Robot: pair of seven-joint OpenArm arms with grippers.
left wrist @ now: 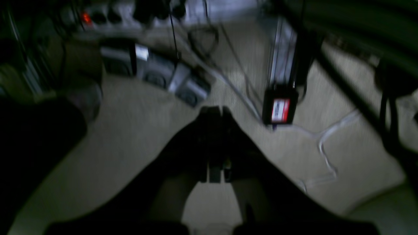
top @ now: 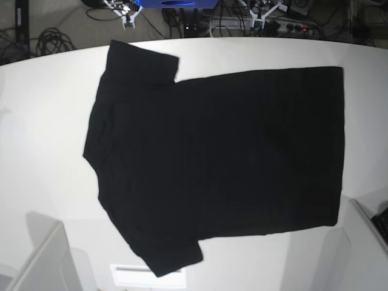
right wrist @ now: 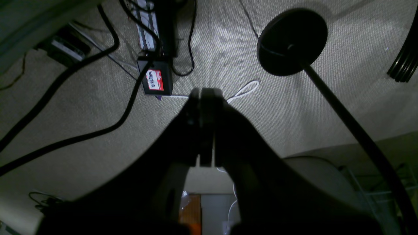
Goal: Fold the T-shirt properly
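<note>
The T-shirt (top: 218, 157) lies spread flat on the white table (top: 42, 121) in the base view. It is plain black on the side that shows, with its neck end to the left, its hem to the right and one sleeve at the far left and one at the near left. Neither gripper touches it. My left gripper (left wrist: 215, 109) is shut and empty, hanging beyond the table over the carpeted floor. In the right wrist view my right gripper (right wrist: 204, 91) is likewise shut on nothing above the carpet.
Pale arm parts show at the base view's lower corners (top: 36, 260) (top: 367, 227). On the floor are cables (right wrist: 98, 88), a black box with a red-and-white label (right wrist: 155, 80), power strips (left wrist: 156, 70) and a round black stand base (right wrist: 291, 40).
</note>
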